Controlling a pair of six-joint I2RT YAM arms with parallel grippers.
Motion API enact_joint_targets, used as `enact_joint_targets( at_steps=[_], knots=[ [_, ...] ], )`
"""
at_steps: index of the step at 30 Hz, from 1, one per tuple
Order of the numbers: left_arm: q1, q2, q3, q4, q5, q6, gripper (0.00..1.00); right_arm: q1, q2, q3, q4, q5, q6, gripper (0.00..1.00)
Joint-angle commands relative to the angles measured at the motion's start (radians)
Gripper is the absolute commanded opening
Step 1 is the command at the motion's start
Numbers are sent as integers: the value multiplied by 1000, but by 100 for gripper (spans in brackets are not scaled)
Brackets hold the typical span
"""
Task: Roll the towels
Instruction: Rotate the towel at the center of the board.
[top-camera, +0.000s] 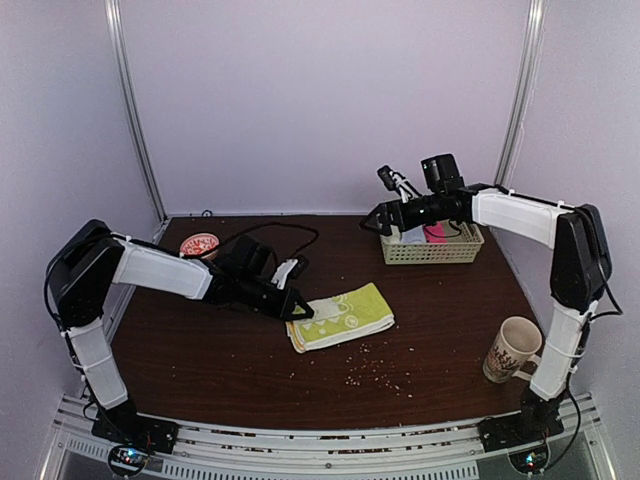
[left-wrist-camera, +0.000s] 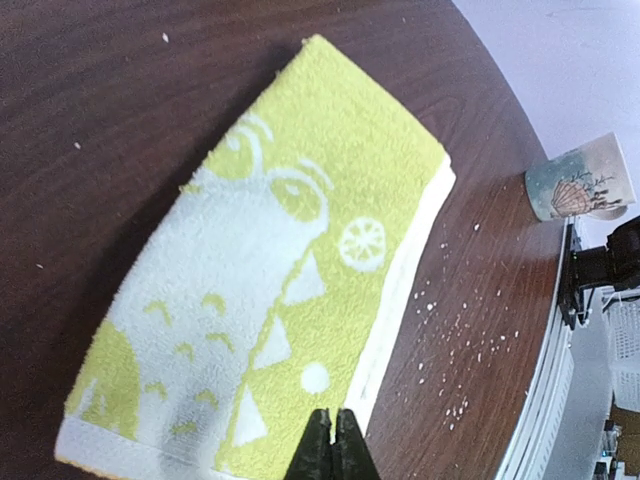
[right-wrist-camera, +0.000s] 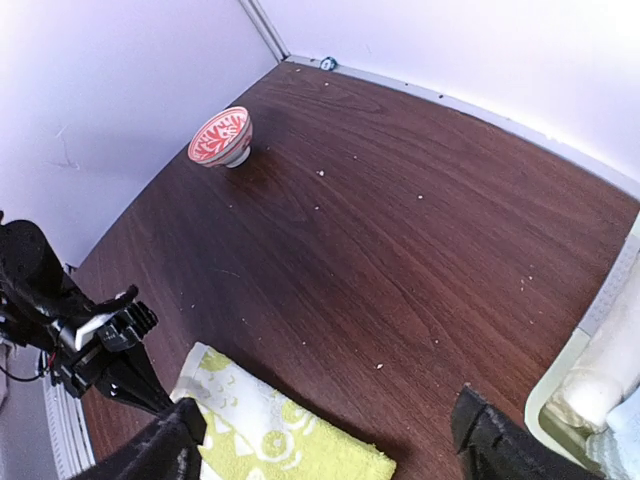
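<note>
A folded yellow-green towel (top-camera: 342, 317) (left-wrist-camera: 300, 260) (right-wrist-camera: 290, 445) with cream pattern lies flat near the table's middle. My left gripper (top-camera: 298, 308) (left-wrist-camera: 334, 440) is shut, its tips over the towel's left end, and nothing shows between them. A hot-pink towel (top-camera: 436, 233) lies in the basket (top-camera: 432, 254) at the back right. My right gripper (top-camera: 383, 200) (right-wrist-camera: 325, 450) hangs open and empty above the table, just left of the basket and well clear of the yellow-green towel.
A white and a light-blue towel (top-camera: 412, 236) (right-wrist-camera: 610, 385) also lie in the basket. A red patterned bowl (top-camera: 199, 245) (right-wrist-camera: 222, 137) sits at the back left and a mug (top-camera: 512, 348) (left-wrist-camera: 580, 180) at the front right. Crumbs (top-camera: 380, 372) dot the wood in front of the towel.
</note>
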Motion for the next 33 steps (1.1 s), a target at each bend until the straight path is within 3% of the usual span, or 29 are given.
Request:
enact_joint_targets(
  at_steps=[1,3,6,11,17,21,33],
  knots=[
    [-4,31,-23,63,52,2,0,-3,98,56,-69,-190,-111,70],
    [-5,37,-33,54,47,9,0,2,127,78,-160,-220,-191,60],
    [-4,42,-44,27,37,25,0,17,175,93,-284,-225,-283,33],
    [-4,41,-67,-1,27,49,0,62,247,101,-463,-160,-409,16],
    [-3,39,-76,-82,-41,75,0,79,234,4,-448,41,-414,6],
    [-3,44,-87,-115,-61,92,0,78,219,-79,-431,112,-408,5],
    [36,96,-48,-124,-96,122,0,92,174,-302,-430,13,-430,4]
  ],
)
